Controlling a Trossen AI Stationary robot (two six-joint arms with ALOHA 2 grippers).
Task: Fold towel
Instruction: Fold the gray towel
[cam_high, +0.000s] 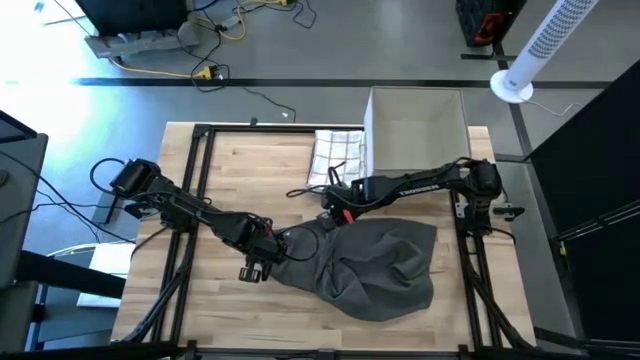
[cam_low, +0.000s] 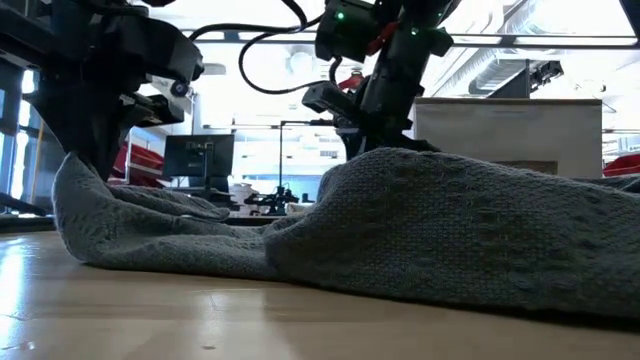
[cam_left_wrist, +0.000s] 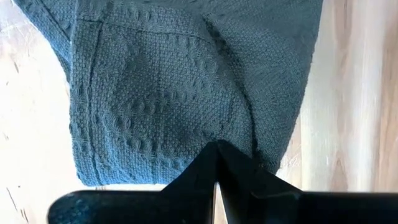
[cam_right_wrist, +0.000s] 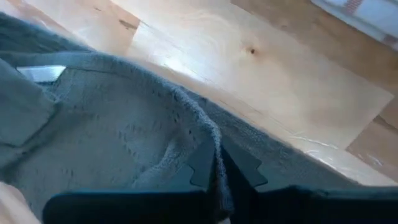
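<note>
The towel (cam_high: 375, 265), dark grey with a knitted texture, lies crumpled on the wooden table (cam_high: 225, 310), its bulk spread toward the right half and a narrower tail drawn out to the left.

Left gripper (cam_high: 272, 243): positioned at the towel's left tail, low over the table. In the left wrist view the fingers (cam_left_wrist: 239, 171) are pressed together to a point with the towel's edge pinched between them; the cloth fans out ahead of the gripper and bare table shows on both sides. In the low view this end of the towel is lifted slightly off the surface.

Right gripper (cam_high: 337, 213): positioned at the towel's upper edge, near its left part, a short way from the left gripper. In the right wrist view the fingers (cam_right_wrist: 202, 163) are closed on a raised fold of the towel's edge, with cloth on one side of the fingers and bare table beyond.

Beyond the right gripper, toward the far edge of the table, stands an open cardboard box (cam_high: 418, 125). Just beside the box, on its left, lies a white checked cloth (cam_high: 338, 152). The towel's bulk rests on the table below the right arm.
</note>
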